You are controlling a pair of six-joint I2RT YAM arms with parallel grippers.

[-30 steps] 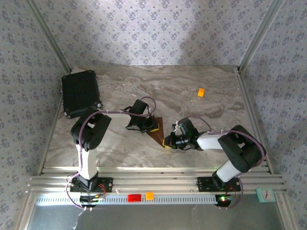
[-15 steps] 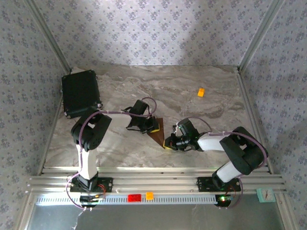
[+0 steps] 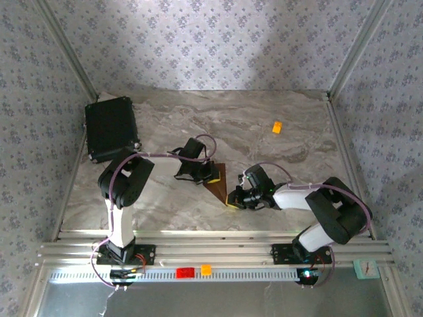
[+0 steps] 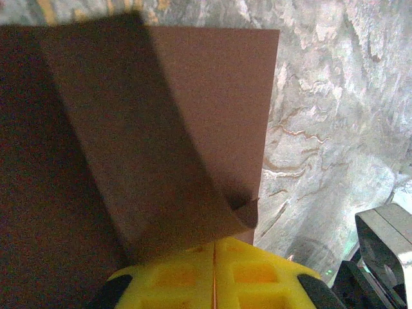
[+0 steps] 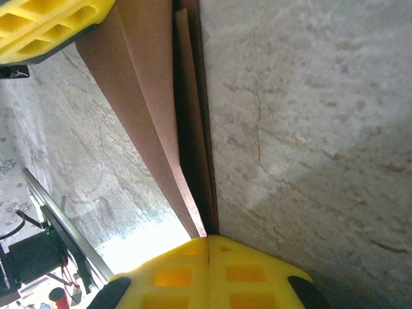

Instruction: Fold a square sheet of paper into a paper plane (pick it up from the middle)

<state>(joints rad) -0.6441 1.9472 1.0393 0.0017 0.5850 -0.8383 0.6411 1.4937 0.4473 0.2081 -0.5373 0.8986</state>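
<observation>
**Paper partly folded; the right gripper slides a little**

The paper [image 3: 217,179] lies near the middle of the table [image 3: 277,152], a bit toward the near edge. From above it looks like a dark brown triangle, not a flat square. It sits between the two grippers. In the left wrist view one layer lies folded over another, and one corner curls up a little. In the right wrist view a few layers stand close together and run down to a point.

Not much has changed in the last second. The paper stays in the same spot with the same shape. The left gripper [image 3: 211,174] stays at the paper's far left edge. The right gripper [image 3: 232,200] has slid a tiny bit toward the near edge, and its arm has swung out a little to the right.

The left gripper is closed tight. Its tips touch the paper, but I cannot tell if any paper is pinched. The right gripper is closed tight too. The paper's point runs right into the line between its fingers, so it seems to pinch the paper there.

I think a fold is being pulled snug, not a new one begun. The paper is not a plane yet, so more folds are needed. Thin paper may slip or tear if pulled hard.

The case [image 3: 110,127] and the orange block [image 3: 277,127] sit well apart from the paper.
</observation>
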